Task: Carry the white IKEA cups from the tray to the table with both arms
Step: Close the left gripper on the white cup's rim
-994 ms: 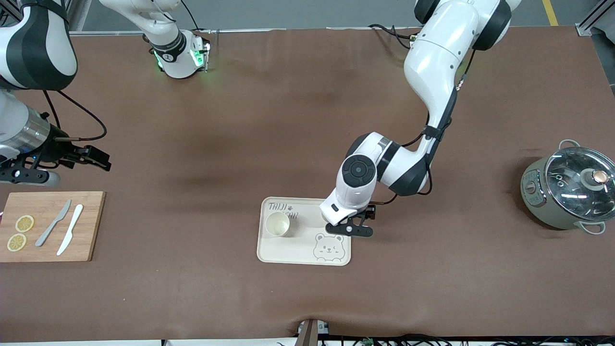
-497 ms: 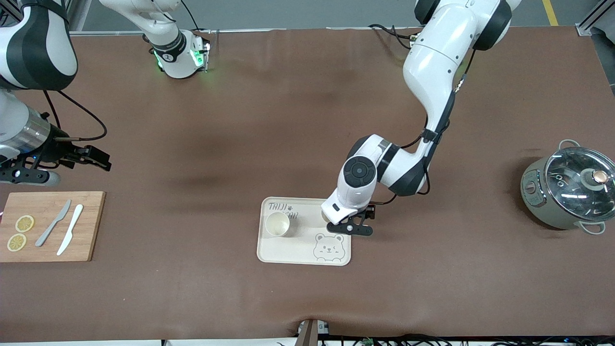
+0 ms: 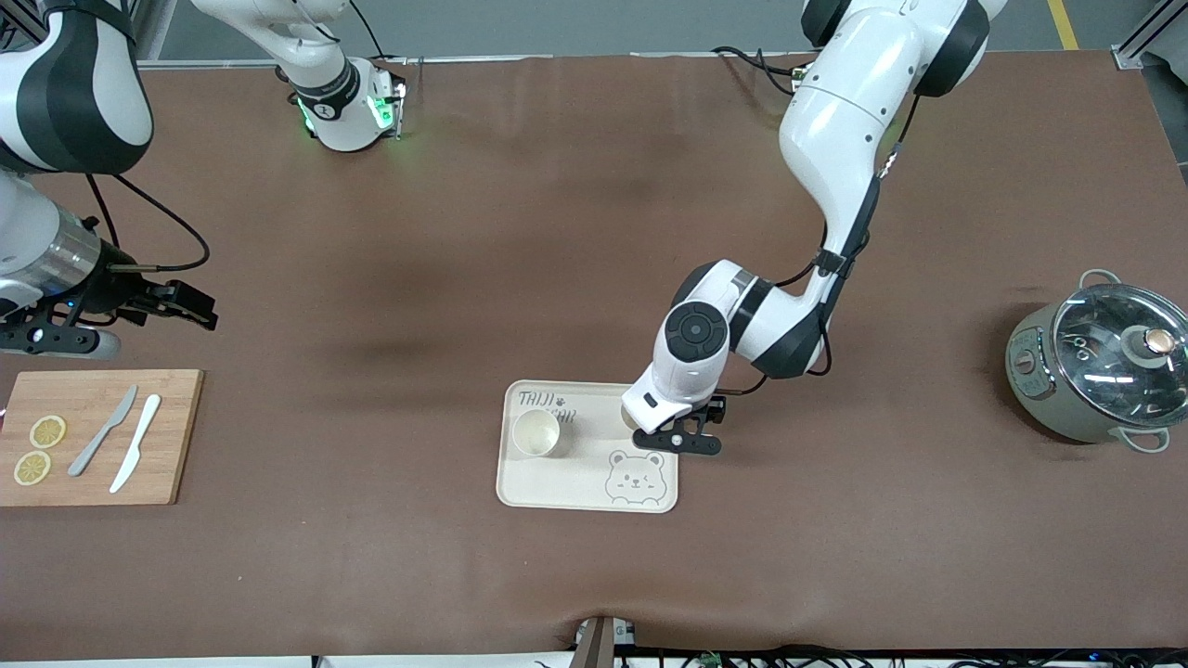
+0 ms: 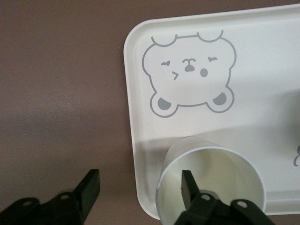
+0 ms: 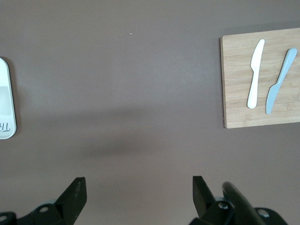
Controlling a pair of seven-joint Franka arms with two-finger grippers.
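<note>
The left gripper sits low with its fingers spread wide apart. The right gripper waits raised at its own end, fingers parted.

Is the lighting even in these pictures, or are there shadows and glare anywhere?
Front view: soft, even light; the table carries faint dark patches, and the pot has glare on its glass lid. Left wrist view: a shadow falls across the tray beside the cup, and the left gripper looks slightly soft. Right wrist view: a dim shadow band on the cloth above the right gripper.
</note>
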